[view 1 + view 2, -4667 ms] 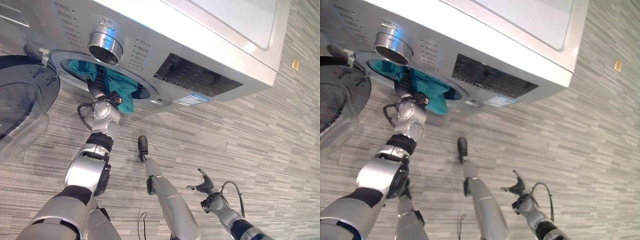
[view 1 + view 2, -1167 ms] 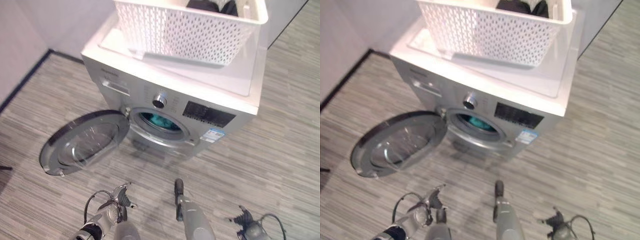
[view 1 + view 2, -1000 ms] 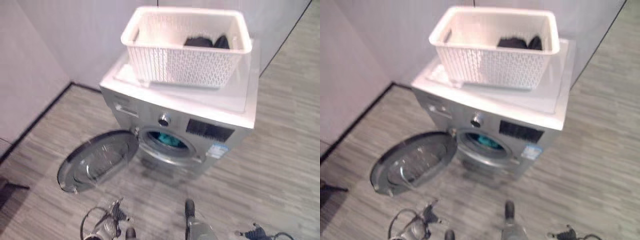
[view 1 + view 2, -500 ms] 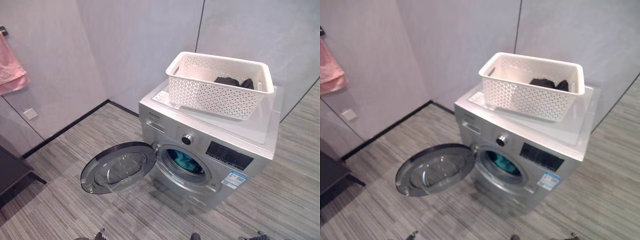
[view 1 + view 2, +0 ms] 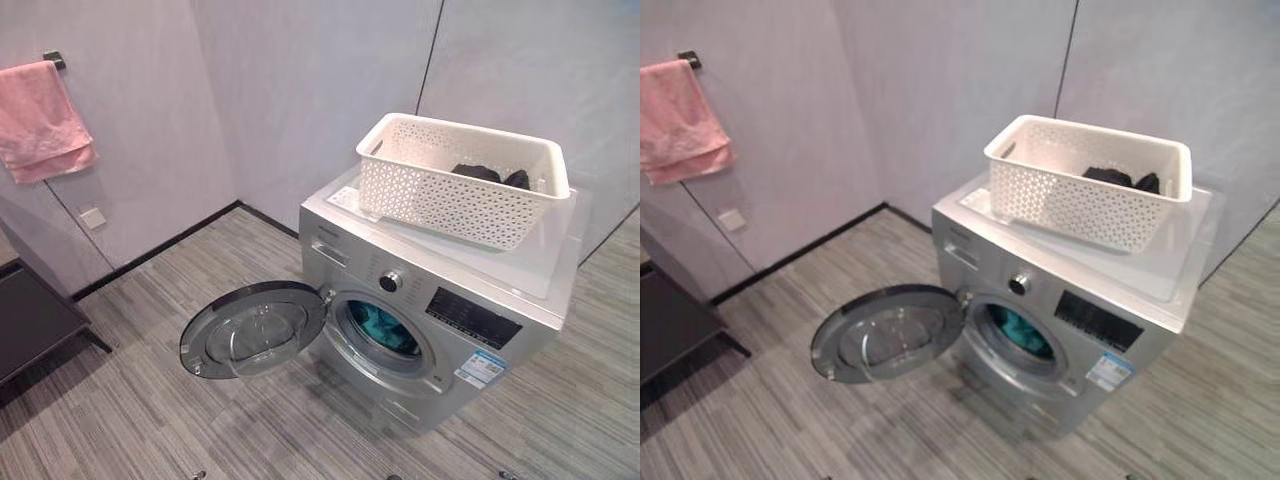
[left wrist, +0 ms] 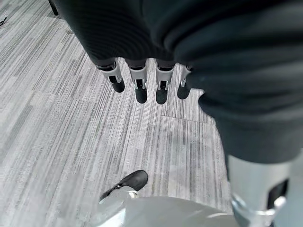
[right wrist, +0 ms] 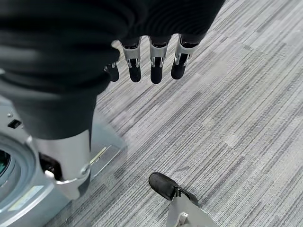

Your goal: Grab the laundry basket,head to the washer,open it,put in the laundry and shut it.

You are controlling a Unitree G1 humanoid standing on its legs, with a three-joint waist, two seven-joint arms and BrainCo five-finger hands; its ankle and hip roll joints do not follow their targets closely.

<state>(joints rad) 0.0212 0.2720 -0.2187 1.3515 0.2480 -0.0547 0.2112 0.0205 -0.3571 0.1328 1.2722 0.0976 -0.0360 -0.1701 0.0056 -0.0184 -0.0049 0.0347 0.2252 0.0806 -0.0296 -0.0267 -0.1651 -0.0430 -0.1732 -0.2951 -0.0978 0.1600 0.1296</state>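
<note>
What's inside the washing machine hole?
Through the open door of the washer you can see teal cloth lying in the drum. How much more laundry sits deeper inside is hidden by the drum's rim.

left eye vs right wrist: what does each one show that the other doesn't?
Left eye view: the white laundry basket on top of the washer, dark clothes in the basket, the washer door swung open, a teal garment in the drum, a pink towel on the wall.
Right wrist view: the right hand, fingers straight, holding nothing, hanging above the floor.
Both: the grey striped floor and part of the washer's front; the wrist view catches its lower front and part of the round door opening.
</note>
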